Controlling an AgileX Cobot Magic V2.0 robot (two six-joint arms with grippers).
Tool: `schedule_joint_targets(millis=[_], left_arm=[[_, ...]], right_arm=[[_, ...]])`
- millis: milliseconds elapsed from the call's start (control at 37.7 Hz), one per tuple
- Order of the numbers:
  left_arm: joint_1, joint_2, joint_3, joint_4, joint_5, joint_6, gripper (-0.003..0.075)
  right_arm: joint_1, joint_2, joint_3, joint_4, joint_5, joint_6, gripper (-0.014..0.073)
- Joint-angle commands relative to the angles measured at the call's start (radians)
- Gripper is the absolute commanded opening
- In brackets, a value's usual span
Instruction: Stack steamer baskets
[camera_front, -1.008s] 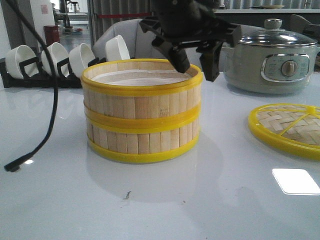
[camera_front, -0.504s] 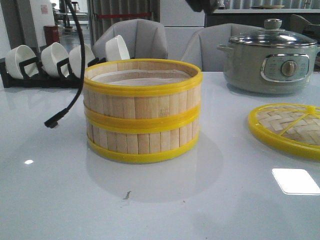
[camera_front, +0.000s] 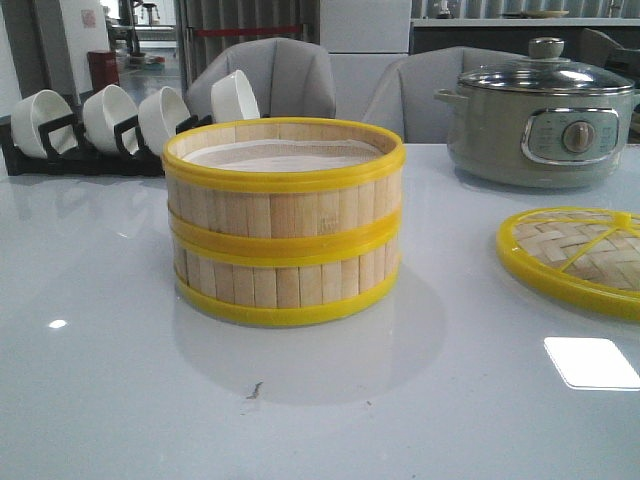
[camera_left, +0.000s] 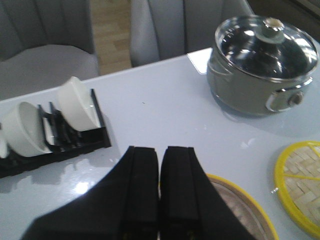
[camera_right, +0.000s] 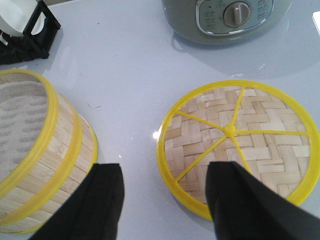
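Observation:
Two steamer baskets stand stacked in the middle of the table, the upper basket (camera_front: 285, 190) sitting squarely on the lower basket (camera_front: 285, 285). The stack also shows in the right wrist view (camera_right: 37, 155), and its top rim shows in the left wrist view (camera_left: 250, 210). No gripper shows in the front view. My left gripper (camera_left: 160, 152) is shut and empty, high above the stack's rim. My right gripper (camera_right: 162, 172) is open and empty, above the table between the stack and the woven lid (camera_right: 240, 145).
A grey-green electric pot (camera_front: 545, 120) with a glass lid stands at the back right. A black rack with white bowls (camera_front: 110, 120) stands at the back left. The flat woven lid (camera_front: 580, 255) lies at the right.
The dark gripper that hung over the stack's far rim has risen out of the front view. The dangling black cable has gone too. The stack has not moved.

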Motion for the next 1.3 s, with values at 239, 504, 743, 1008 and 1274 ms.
schedule_joint_targets(millis=[239, 504, 743, 1008, 1274], left_arm=[[0.137, -0.368, 0.286, -0.056, -0.210, 0.000, 0.0097], [0.137, -0.676, 0.642, -0.001, -0.340, 0.000, 0.0097], [0.137, -1.003, 1.007, 0.033, -0.474, 0.000, 0.0097], [0.137, -1.276, 1.342, 0.033, -0.601, 0.000, 0.0097], [0.137, -1.330, 1.648, 0.029, -0.887, 0.000, 0.0097]], right_arm=[[0.005, -0.013, -0.037, 0.006, -0.057, -0.010, 0.0475], [0.054, -0.013, -0.037, 0.006, -0.057, -0.010, 0.0475], [0.106, -0.013, -0.037, 0.006, -0.055, -0.010, 0.0475], [0.116, -0.013, -0.037, 0.006, -0.049, -0.010, 0.0475], [0.116, -0.013, -0.037, 0.006, -0.050, -0.010, 0.0475]])
